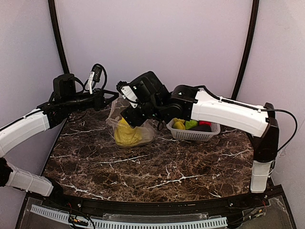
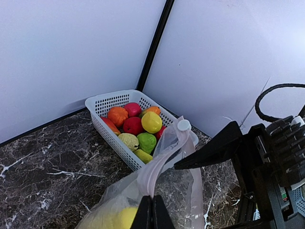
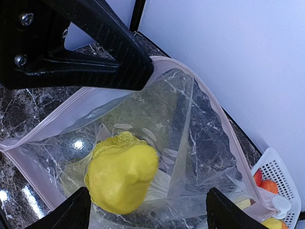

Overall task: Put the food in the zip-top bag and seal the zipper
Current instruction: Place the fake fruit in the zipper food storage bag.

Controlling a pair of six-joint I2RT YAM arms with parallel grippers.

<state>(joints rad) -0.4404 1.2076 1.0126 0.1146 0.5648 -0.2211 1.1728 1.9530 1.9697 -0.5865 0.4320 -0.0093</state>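
Marble table [image 1: 143,171], pale walls | zip-top bag [image 1: 136,129] far centre, mouth open, one yellow food piece [image 3: 121,176] inside | left gripper [image 2: 152,212] pinched tight on zipper [image 3: 217,112] edge | right gripper [image 3: 147,210] spread wide, empty, over the mouth | to do: remaining food [image 2: 138,129] in basket [image 2: 102,102] far right, then sealing

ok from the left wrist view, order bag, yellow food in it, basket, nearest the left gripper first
1. zip-top bag, edge pinched in the shut jaws of the left gripper
2. yellow food, inside the bag, just left
3. basket, farther back toward the corner
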